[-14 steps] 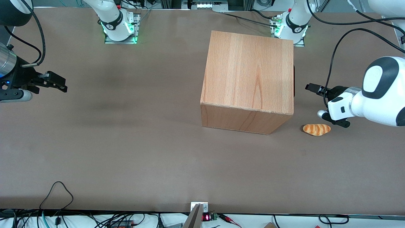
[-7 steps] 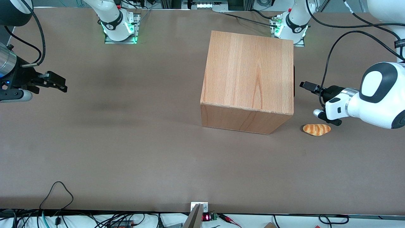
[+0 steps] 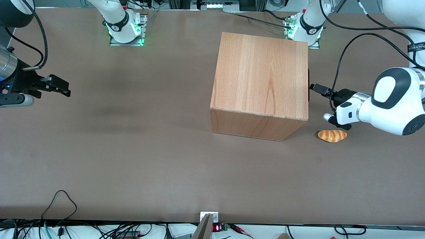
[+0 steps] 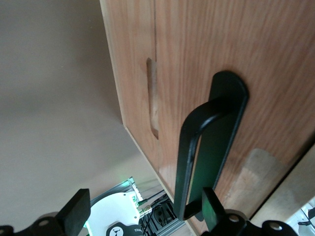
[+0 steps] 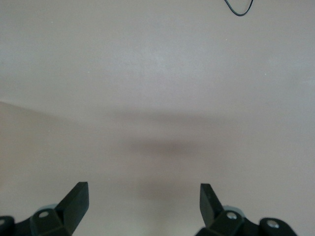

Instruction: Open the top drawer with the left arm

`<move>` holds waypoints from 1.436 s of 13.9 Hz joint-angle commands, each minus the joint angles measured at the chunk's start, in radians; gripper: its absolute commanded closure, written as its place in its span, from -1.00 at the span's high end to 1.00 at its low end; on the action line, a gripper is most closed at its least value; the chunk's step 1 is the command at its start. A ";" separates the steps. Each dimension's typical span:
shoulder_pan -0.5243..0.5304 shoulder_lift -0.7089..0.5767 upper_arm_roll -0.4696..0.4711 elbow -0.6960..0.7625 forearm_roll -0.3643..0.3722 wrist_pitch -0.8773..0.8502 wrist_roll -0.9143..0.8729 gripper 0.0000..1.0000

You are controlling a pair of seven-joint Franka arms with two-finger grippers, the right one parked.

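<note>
Gripper (image 4: 142, 216) fingers (image 4: 76, 211) apart at handle (image 4: 197, 147) — contact unclear.

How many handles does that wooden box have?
1 shows: a black bar handle on the drawer front facing the working arm's end of the table. The tool, fingers open, is right at it. Other handles may be hidden.

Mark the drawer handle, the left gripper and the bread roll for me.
black bar handle (image 4: 189, 162), left wrist view, on the bar's long shaft.
left gripper (image 3: 314, 87), front view, at its fingertips beside the cabinet.
bread roll (image 3: 332, 135), front view, middle of its crust.
</note>
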 commanded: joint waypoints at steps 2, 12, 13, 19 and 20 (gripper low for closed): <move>-0.007 -0.001 0.001 -0.012 -0.027 0.012 0.020 1.00; -0.008 0.036 0.003 -0.012 -0.026 0.050 0.055 1.00; -0.008 0.038 0.003 -0.012 -0.024 0.056 0.055 1.00; -0.008 0.062 0.003 -0.012 -0.012 0.096 0.057 1.00; -0.008 0.062 0.003 -0.012 -0.010 0.104 0.057 1.00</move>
